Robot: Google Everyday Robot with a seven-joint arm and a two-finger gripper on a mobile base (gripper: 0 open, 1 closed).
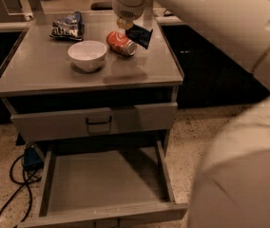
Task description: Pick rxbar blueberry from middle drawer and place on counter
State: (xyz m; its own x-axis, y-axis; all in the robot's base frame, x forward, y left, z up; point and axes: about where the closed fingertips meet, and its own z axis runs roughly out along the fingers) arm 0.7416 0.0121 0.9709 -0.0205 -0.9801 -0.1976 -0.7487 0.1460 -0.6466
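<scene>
Speckled beige flooring (192,127) surrounds a grey metal cabinet whose flat grey counter (40,75) fills the upper left of the frame. White robot arm (230,23) casing sweeps across the upper right and blocks the lower right corner, leaving the gripper (128,26) in view at top centre. Its tip is clamped on a corner of the rxbar blueberry (140,35), a small flat dark blue-black wrapper tilted over the counter's far right part, just beside a red soda can (121,43) lying on its side. Any label marks on the wrapper are too dim to read. Below, the wide shallow grey middle drawer (104,177) stands open, its front cut off by the lower edge. A white bowl (87,55) and a crinkled blue chip bag (67,25) sit left of the can.
</scene>
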